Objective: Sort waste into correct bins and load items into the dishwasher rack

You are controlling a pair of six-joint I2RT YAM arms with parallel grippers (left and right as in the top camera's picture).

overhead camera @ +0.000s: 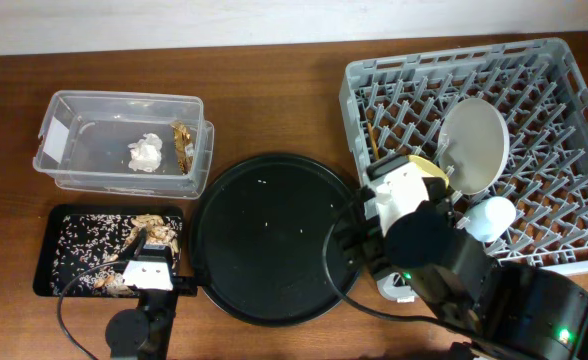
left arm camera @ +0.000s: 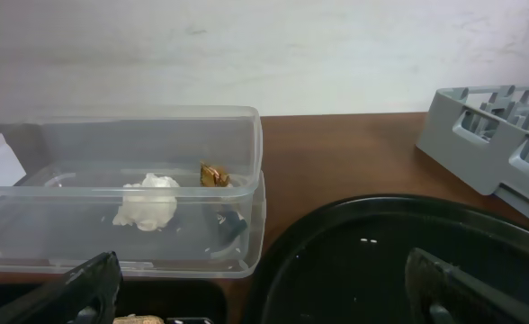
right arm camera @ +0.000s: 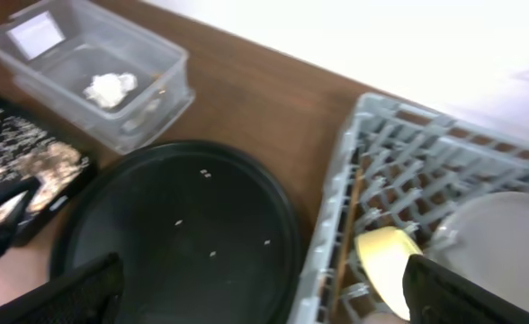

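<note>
Rack, 3 o'clock on desk: plate, bowl, chopsticks, blue cup loaded | tub, 10 o'clock: napkin, wrapper | black tray, 8 o'clock: scraps | round tray: stray grains to clear | pink cup unseen | left jaws, right jaws: wide, empty | task judged nearly done.

Overhead looks straight down; left wrist low, right wrist higher, both sharing round tray and tub.
</note>
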